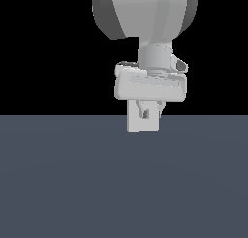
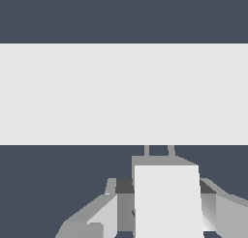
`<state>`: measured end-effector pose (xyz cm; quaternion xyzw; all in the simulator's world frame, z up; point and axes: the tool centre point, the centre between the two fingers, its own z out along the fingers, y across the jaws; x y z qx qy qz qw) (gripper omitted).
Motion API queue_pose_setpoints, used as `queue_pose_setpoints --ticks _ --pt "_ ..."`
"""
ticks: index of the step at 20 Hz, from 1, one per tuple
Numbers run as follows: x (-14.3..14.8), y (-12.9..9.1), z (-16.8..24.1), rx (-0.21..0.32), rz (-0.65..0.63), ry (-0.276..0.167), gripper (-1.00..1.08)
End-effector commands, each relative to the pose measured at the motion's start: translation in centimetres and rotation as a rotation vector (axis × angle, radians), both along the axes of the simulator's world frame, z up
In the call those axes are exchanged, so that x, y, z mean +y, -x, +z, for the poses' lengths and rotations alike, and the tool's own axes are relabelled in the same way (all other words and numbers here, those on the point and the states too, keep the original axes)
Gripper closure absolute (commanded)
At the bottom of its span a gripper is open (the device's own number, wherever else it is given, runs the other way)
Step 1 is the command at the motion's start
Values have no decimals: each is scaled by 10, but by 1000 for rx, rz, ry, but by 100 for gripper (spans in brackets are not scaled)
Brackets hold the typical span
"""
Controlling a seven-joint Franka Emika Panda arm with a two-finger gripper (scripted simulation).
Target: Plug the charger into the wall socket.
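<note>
In the wrist view the charger (image 2: 167, 203), an off-white block, sits between my gripper's (image 2: 164, 210) fingers (image 2: 104, 213), which are closed against its sides. Two thin prongs (image 2: 147, 150) stick out of its front and reach the edge of the wall socket (image 2: 97, 94), a broad white plate filling the middle of that view. I cannot tell whether the prongs are inside it. In the exterior view the gripper (image 1: 151, 113) hangs straight in front of the upright white socket plate (image 1: 138, 126). There the charger blends into the plate and is hard to pick out.
A dark blue-grey floor (image 1: 72, 184) spreads below and around the socket plate. The arm's large grey link (image 1: 145, 14) hangs above the hand. Behind everything the background is black.
</note>
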<state>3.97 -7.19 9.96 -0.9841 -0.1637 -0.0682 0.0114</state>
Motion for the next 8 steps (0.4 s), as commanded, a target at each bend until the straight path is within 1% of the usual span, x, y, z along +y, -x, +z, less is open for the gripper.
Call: queue_pose_setpoints --ticks 1,8 --pt "2 -7 0 0 0 0 108" --pt "4 -14 0 0 0 0 108"
